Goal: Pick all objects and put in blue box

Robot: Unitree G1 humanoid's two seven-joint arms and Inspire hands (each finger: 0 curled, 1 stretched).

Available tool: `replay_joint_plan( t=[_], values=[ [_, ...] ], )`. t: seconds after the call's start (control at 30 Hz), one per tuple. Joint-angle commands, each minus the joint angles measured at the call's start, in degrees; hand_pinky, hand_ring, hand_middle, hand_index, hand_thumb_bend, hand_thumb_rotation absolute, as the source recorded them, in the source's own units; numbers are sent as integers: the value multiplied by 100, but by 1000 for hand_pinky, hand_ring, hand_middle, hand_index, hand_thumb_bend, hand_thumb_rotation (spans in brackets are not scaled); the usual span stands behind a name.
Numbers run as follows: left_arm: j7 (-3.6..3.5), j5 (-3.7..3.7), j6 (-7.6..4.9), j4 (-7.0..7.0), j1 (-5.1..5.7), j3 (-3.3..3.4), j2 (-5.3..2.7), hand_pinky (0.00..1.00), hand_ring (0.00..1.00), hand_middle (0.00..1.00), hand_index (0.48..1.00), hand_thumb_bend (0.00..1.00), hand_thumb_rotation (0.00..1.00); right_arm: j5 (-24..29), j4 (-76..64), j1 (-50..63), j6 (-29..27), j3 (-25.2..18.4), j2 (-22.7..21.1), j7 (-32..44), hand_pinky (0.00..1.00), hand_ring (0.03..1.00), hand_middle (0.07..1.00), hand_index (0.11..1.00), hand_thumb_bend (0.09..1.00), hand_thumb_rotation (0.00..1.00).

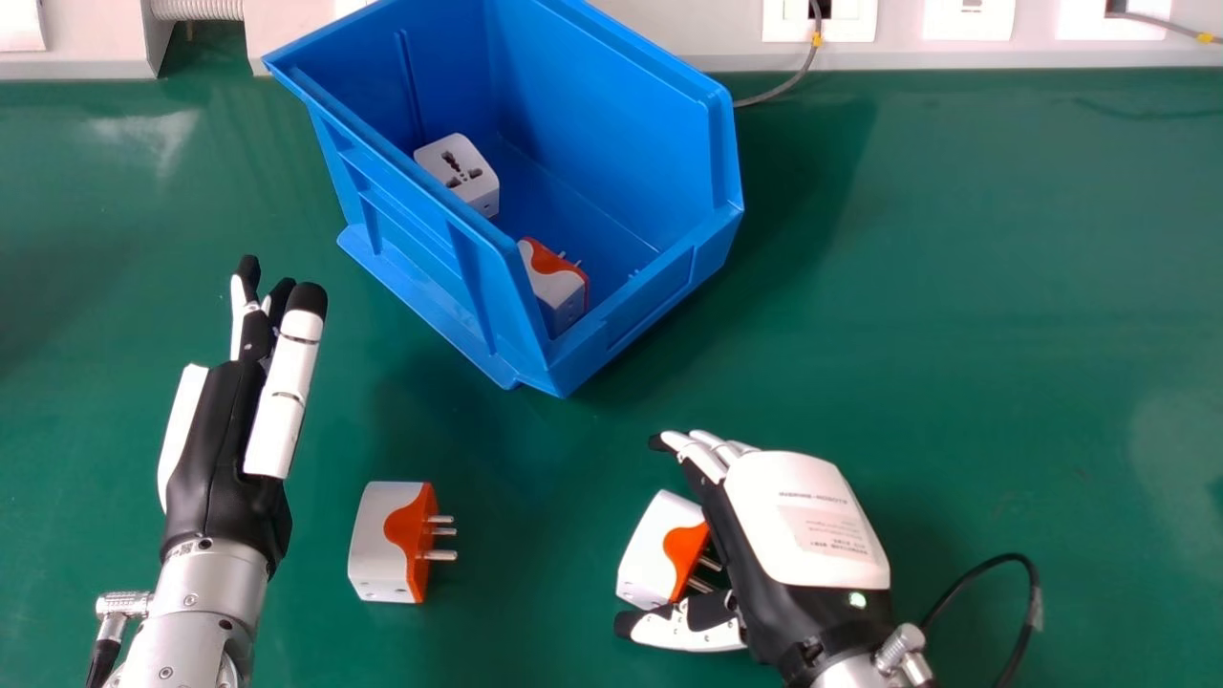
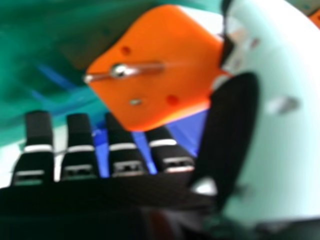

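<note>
Right hand [image 1: 803, 521] spread wide; plug adapter [image 1: 648, 554] lies just left of its palm, between far-side fingers [image 1: 702, 461] and near-side thumb [image 1: 683, 633], prongs [image 2: 120, 71] toward palm. Left hand [image 1: 222, 430] well left.

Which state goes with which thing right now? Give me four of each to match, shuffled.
1. left hand
2. right hand
3. blue box
4. adapter nearer the left hand

A. has an adapter between thumb and fingers
B. lies on the green table, prongs toward the right hand
C. open, with nothing in it
D. contains two adapters

Right pairs: 1-C; 2-A; 3-D; 4-B
</note>
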Motion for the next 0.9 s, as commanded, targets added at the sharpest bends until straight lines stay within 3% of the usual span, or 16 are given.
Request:
replay_joint_plan(
  t=[0.0, 0.33, 0.4, 0.57, 0.63, 0.8, 0.87],
  values=[
    [-22, -16, -6, -178, 10, 10, 54, 1000, 1000, 1000, 1000, 527, 939, 44, 74, 67, 130, 62, -60, 298, 759, 849, 864, 840, 573, 244],
    [-46, -43, 59, -286, 57, 15, 39, 1000, 1000, 1000, 1000, 541, 940, -34, 107, -15, 125, 139, -154, 244, 742, 812, 824, 801, 563, 177],
    [-49, -41, 88, -328, 67, 11, 40, 1000, 1000, 1000, 1000, 544, 939, 14, 153, -27, 57, 132, -179, 204, 585, 640, 673, 699, 544, 114],
    [-59, -15, 119, -407, 93, 1, 46, 1000, 1000, 1000, 1000, 547, 939, 317, 208, -21, -152, 58, -209, 273, 454, 520, 573, 631, 532, 73],
    [-61, -5, 122, -420, 100, 0, 48, 1000, 1000, 1000, 1000, 551, 938, 387, 214, -20, -194, 49, -227, 304, 344, 413, 507, 587, 522, 46],
    [-71, -2, 153, -465, 111, 6, 46, 1000, 1000, 1000, 1000, 555, 937, 590, 185, 1, -252, 0, -265, 481, 229, 297, 453, 539, 515, 24],
    [-74, -9, 176, -506, 125, 6, 40, 1000, 1000, 1000, 1000, 557, 937, 677, 171, 7, -247, -6, -277, 557, 181, 248, 383, 515, 505, 69]
  ],
)
